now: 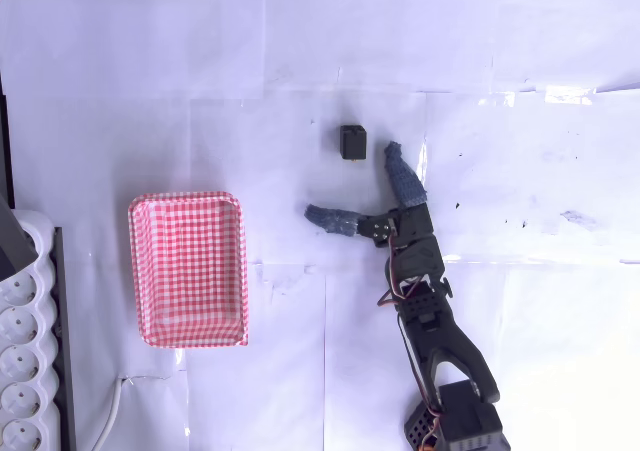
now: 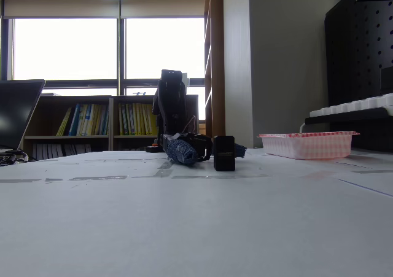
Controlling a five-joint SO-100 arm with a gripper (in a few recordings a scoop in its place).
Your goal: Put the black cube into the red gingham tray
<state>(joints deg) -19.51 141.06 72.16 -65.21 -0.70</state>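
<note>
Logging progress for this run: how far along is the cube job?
Early stage. The end effector is open just short of the black cube, which sits free on the table. The red gingham tray holds nothing. Grasping, carrying and dropping remain.

White power strip at the table's left edge, laptop (dark screen), bookshelves under bright windows
</note>
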